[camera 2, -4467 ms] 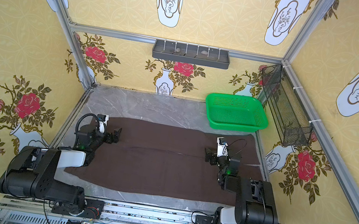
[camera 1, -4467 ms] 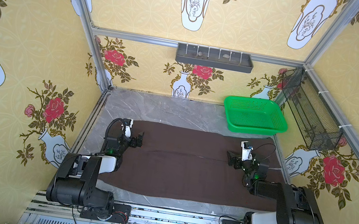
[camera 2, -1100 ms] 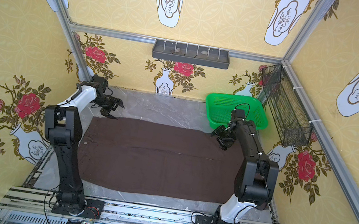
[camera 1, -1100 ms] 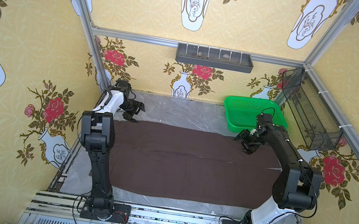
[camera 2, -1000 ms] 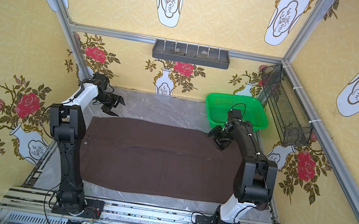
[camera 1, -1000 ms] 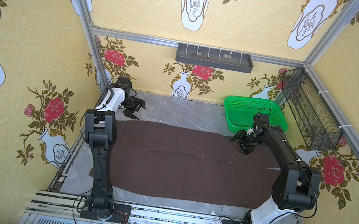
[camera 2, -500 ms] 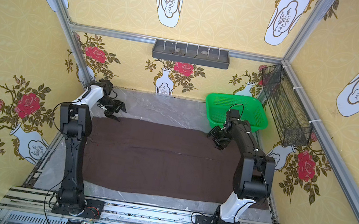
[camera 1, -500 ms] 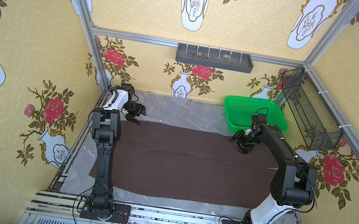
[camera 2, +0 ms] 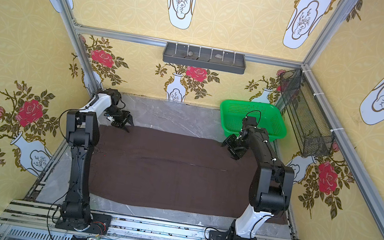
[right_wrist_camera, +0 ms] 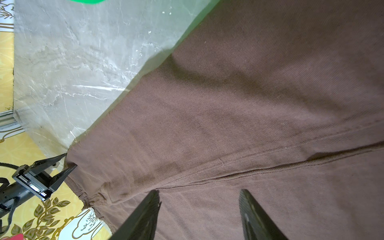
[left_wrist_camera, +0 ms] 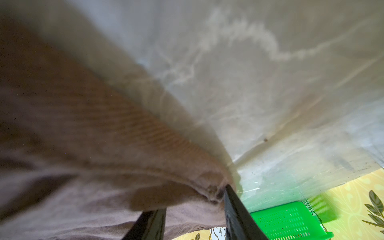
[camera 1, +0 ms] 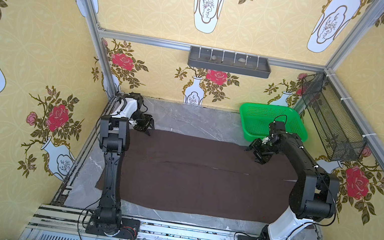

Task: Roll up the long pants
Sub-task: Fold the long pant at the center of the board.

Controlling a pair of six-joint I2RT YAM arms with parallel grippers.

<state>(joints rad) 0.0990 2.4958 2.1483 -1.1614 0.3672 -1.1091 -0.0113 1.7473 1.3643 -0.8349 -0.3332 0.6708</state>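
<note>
My left end effector [right_wrist_camera: 70, 160] straddles a corner of the long pants [camera 1: 202, 175], grip unclear; my right end effector [right_wrist_camera: 199, 190] is wide, empty.

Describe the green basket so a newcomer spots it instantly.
Start at the grey marble table and go to its far right corner, beyond the brown pants. There sits the green basket, below the black wire rack on the side wall; it alone is bright green perforated plastic.
</note>
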